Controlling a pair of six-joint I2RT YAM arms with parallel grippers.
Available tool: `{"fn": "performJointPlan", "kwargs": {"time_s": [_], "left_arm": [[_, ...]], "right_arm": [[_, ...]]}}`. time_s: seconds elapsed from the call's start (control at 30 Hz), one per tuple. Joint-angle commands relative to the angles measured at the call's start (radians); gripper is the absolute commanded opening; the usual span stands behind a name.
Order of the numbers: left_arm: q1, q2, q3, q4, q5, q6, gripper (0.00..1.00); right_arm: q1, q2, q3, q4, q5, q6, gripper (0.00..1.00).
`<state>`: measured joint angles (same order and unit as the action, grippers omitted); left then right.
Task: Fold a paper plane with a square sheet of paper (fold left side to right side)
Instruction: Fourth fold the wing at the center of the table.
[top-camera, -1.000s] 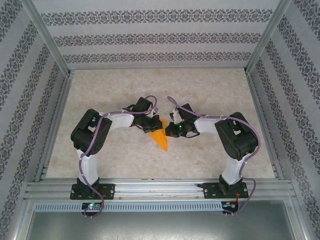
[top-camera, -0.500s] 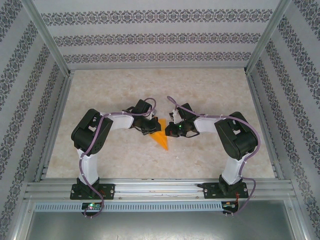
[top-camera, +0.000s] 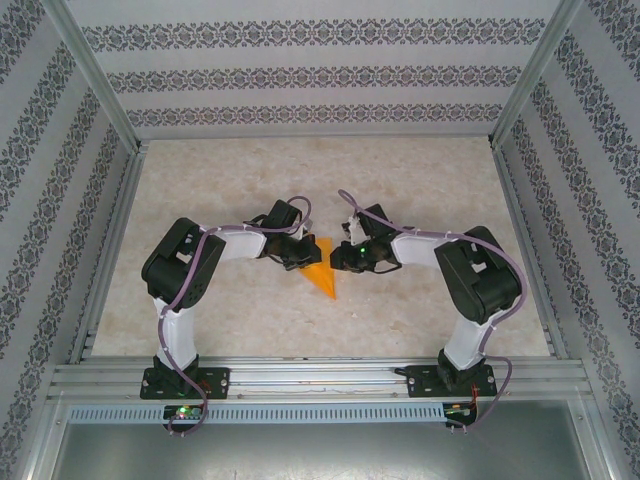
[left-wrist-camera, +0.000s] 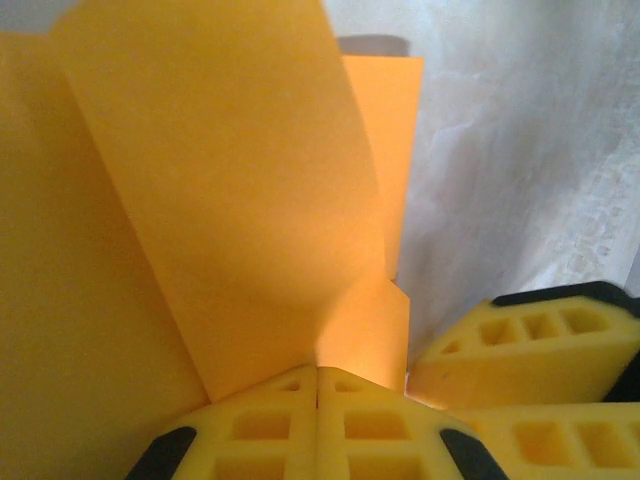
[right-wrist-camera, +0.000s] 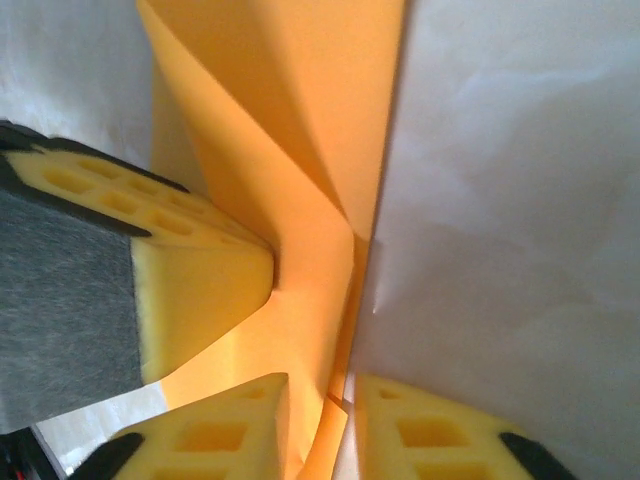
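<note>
The square sheet of paper (top-camera: 322, 278) is bright orange and folded into a narrow wedge that points toward the near edge. It lies mid-table between both grippers. My left gripper (top-camera: 302, 258) is on its left upper part. In the left wrist view its jaws (left-wrist-camera: 318, 372) are pressed together on a raised orange flap (left-wrist-camera: 230, 200). My right gripper (top-camera: 346, 257) is at the sheet's right edge. In the right wrist view its jaws (right-wrist-camera: 322, 400) stand slightly apart, with the folded paper edge (right-wrist-camera: 300, 120) loose in the gap.
The pale marbled table (top-camera: 430, 190) is walled by patterned panels on three sides, with a metal rail along the near edge. The other arm's yellow fingers (left-wrist-camera: 530, 345) sit very close beside the left jaws, and a left finger (right-wrist-camera: 190, 270) crowds the right wrist view.
The right gripper's jaws have parted from shut and it has shifted slightly up and right. The left gripper keeps its hold on the paper.
</note>
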<state>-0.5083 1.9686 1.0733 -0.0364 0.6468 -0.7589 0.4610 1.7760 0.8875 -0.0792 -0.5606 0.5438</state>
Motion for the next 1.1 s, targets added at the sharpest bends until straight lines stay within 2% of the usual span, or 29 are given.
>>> {"fn": "performJointPlan", "kwargs": {"time_s": [0.0,0.17,0.27,0.4,0.47,0.73,1.07], "left_arm": [[0.006,0.047,-0.042,-0.071,-0.066,0.005,0.00],[0.007,0.046,-0.038,-0.072,-0.064,0.004,0.00],[0.007,0.046,-0.037,-0.076,-0.063,0.006,0.00],[0.007,0.044,-0.039,-0.077,-0.067,0.005,0.00],[0.007,0.045,-0.037,-0.077,-0.067,0.004,0.00],[0.007,0.046,-0.037,-0.083,-0.068,0.006,0.00],[0.007,0.047,-0.031,-0.087,-0.070,0.009,0.00]], "right_arm": [[-0.018,-0.071,-0.015,-0.024,0.027,0.008,0.29],[-0.027,-0.142,-0.047,-0.052,0.013,0.002,0.33],[-0.024,-0.175,-0.080,-0.039,-0.053,0.018,0.23],[-0.006,-0.190,-0.133,0.020,-0.169,0.072,0.05],[0.015,-0.179,-0.142,0.036,-0.201,0.088,0.00],[0.093,-0.132,-0.153,0.082,-0.210,0.128,0.00],[0.116,-0.097,-0.179,0.081,-0.177,0.124,0.00]]}}
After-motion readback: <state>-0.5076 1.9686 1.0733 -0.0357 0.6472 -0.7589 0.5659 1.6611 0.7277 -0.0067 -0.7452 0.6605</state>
